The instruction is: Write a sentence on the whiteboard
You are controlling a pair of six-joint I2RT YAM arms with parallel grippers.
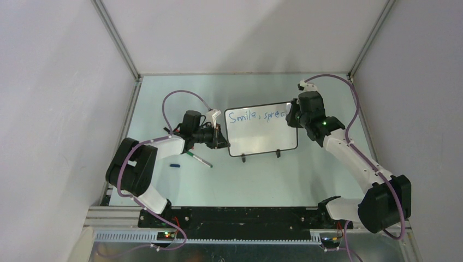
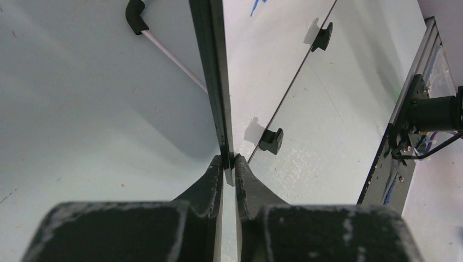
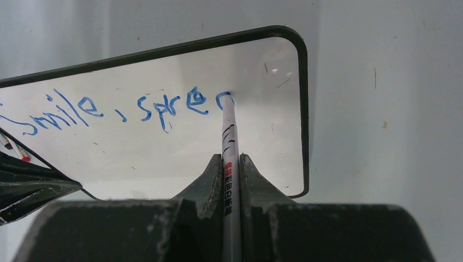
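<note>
The whiteboard (image 1: 262,136) stands upright on its two feet at mid-table. My left gripper (image 1: 224,143) is shut on the board's left edge; in the left wrist view the black frame (image 2: 215,82) runs edge-on into the closed jaws of that gripper (image 2: 229,162). The sentence (image 1: 256,115) in blue reads "Smile, spre" plus a partly drawn letter (image 3: 109,109). My right gripper (image 3: 232,158) is shut on a white marker (image 3: 229,136). The marker's tip touches the whiteboard (image 3: 164,153) at the end of the last letter, near the top right corner.
A thin pen with a green end (image 1: 197,159) and a small blue cap (image 1: 174,165) lie on the table left of the board, below my left gripper. The board's black feet (image 2: 271,141) stick out toward the front. Enclosure walls rise close at left, right and back.
</note>
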